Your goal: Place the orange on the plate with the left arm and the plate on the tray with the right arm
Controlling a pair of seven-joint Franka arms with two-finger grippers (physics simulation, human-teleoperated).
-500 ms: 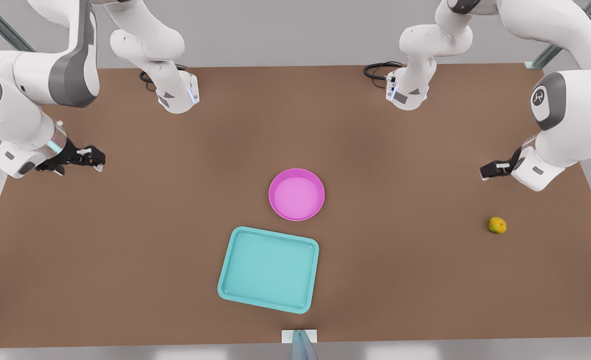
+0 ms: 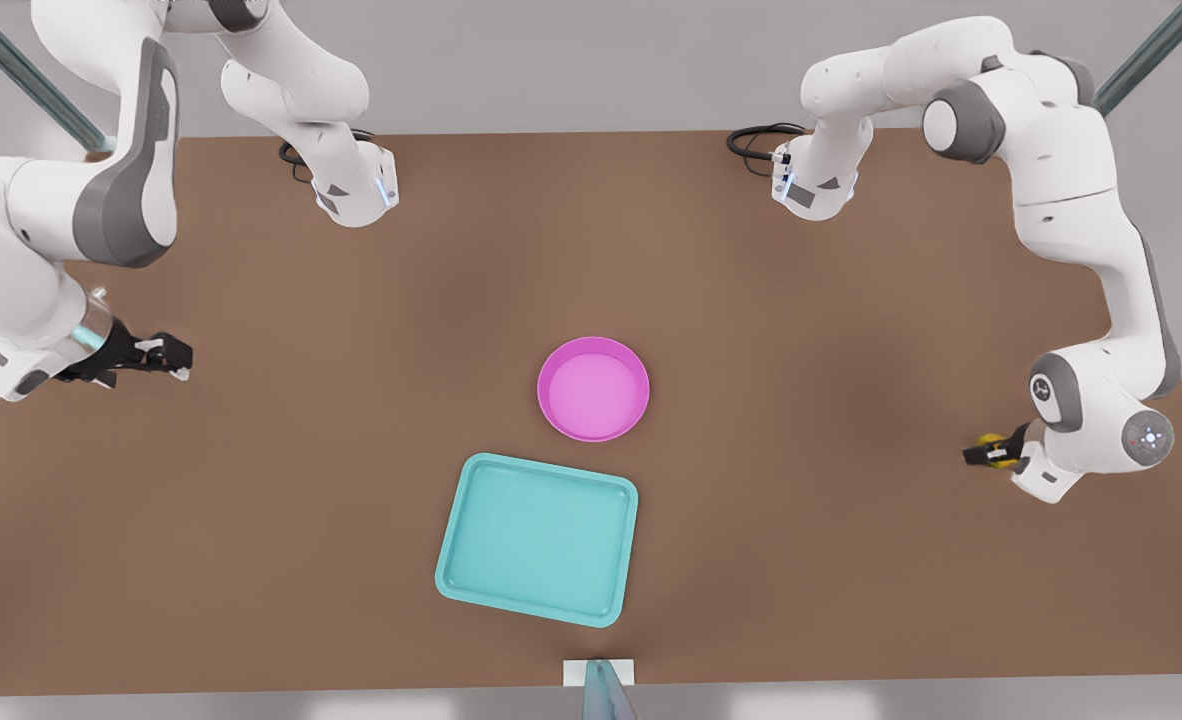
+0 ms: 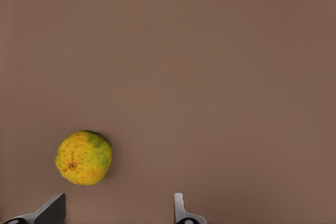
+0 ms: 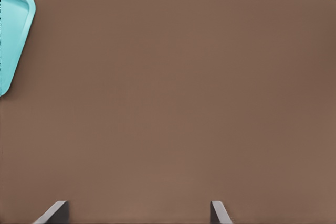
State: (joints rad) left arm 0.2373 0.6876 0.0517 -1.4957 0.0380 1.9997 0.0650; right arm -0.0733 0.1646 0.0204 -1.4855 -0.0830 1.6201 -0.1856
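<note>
The orange (image 3: 84,158) lies on the brown table just beyond my left gripper (image 3: 115,208), nearer one fingertip than the other. That gripper is open and holds nothing. In the front view the left gripper (image 2: 981,455) hangs right over the orange (image 2: 992,439) at the front view's right, hiding most of it. The pink plate (image 2: 593,388) sits empty at the table's middle. Just in front of it lies the empty turquoise tray (image 2: 538,538). My right gripper (image 2: 176,352) waits open above bare table at the front view's far left, far from the plate.
The right wrist view catches a corner of the tray (image 4: 13,30) beyond the right gripper (image 4: 136,211). Both arm bases and a black cable (image 2: 756,140) stand at the table's back edge. A small white marker (image 2: 599,672) sits at the front edge.
The left arm has swung toward the front edge and come down over the orange, now covering most of it. The right gripper drifted slightly toward the front view's left.
</note>
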